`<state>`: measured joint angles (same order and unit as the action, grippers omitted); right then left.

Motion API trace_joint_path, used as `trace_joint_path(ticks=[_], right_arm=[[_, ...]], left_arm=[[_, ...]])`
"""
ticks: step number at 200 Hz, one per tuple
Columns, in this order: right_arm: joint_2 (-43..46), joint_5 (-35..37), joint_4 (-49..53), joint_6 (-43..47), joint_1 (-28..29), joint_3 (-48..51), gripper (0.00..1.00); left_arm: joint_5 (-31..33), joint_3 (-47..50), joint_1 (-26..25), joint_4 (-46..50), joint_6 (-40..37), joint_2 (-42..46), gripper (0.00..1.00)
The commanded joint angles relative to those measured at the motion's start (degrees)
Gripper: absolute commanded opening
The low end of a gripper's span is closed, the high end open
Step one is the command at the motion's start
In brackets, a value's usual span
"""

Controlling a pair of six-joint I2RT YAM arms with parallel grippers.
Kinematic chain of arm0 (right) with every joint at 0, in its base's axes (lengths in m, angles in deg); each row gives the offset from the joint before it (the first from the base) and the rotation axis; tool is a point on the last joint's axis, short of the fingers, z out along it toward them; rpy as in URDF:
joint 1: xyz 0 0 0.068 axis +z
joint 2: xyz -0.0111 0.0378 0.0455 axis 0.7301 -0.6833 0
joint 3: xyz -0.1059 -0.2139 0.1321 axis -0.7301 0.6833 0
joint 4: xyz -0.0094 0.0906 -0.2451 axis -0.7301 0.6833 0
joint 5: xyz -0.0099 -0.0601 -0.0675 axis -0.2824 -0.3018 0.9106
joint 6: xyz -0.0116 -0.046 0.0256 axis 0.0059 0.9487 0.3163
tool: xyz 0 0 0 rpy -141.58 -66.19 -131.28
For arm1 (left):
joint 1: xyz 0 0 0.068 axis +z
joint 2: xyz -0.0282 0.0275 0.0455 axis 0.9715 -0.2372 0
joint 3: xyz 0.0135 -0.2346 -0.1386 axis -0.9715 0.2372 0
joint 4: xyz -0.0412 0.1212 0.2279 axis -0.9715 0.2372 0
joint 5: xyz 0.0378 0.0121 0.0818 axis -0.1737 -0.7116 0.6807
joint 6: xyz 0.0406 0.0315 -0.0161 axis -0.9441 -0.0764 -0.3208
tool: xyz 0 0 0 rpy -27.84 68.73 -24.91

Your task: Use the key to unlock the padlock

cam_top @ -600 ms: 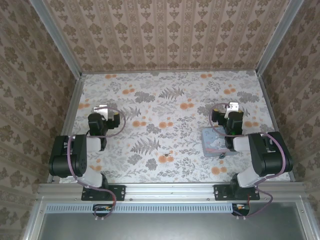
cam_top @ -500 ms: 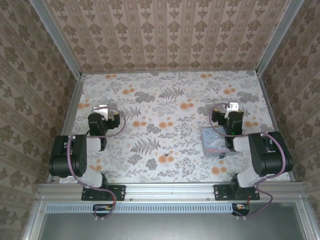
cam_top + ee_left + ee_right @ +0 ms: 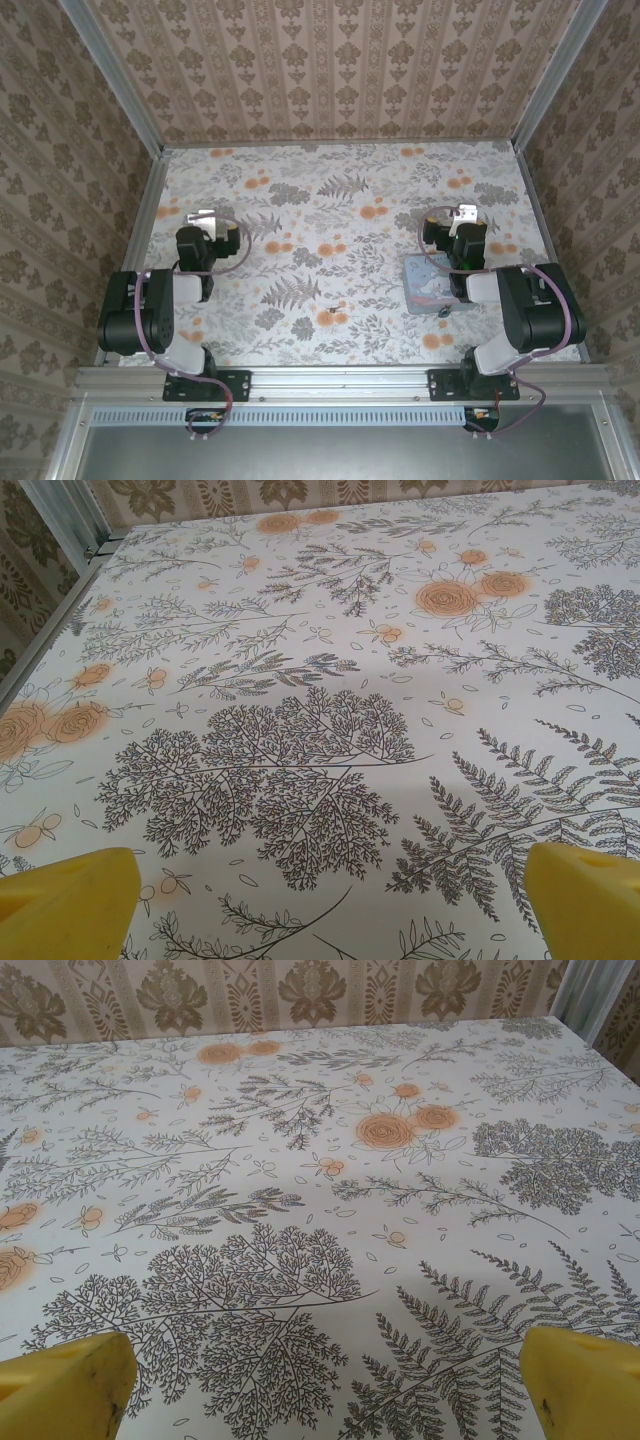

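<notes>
The left gripper and right gripper stand wide open, empty. The padlock looks tiny, light, hard, probably slippery; pinching across its body seems safest.

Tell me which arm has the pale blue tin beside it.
The right arm: the tin lies partly beneath it, far from the left arm.

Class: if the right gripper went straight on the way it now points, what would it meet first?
The way looks free of objects. The right gripper would probably touch the floral tablecloth first, or else reach the back wall; depth is unclear.
</notes>
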<state>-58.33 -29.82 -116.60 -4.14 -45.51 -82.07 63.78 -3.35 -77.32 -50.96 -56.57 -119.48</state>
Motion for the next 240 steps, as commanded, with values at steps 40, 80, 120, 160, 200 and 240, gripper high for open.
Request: trace_joint_path(ticks=[40, 80, 120, 160, 200, 240], right_arm=[[0.47, 0.11, -0.52, -0.25, 0.28, -0.11, 1.00], [2.13, 2.55, -0.04, -1.59, 0.11, 0.35, 1.00], [3.72, 2.79, -2.39, -1.83, -0.05, 2.42, 0.99], [13.83, -0.10, 12.04, -1.23, -0.68, -1.50, 0.99], [23.47, -0.53, 21.66, -7.23, -0.77, -5.04, 1.00], [29.64, -16.19, 29.87, -18.36, -0.84, -7.46, 1.00]], left_arm=[[-1.33, -1.32, 0.87, -0.63, -0.40, -0.32, 1.00], [-1.54, -0.99, 0.87, -0.38, -0.67, 0.89, 1.00], [-0.11, -2.54, 0.69, 7.34, -0.41, 7.42, 1.00], [-0.03, -5.27, -0.51, 17.21, -1.89, 14.73, 1.00], [1.20, -10.67, -3.28, 31.48, 1.15, 21.45, 1.00], [2.76, -21.00, -8.25, 52.31, 11.83, 25.69, 1.00]])
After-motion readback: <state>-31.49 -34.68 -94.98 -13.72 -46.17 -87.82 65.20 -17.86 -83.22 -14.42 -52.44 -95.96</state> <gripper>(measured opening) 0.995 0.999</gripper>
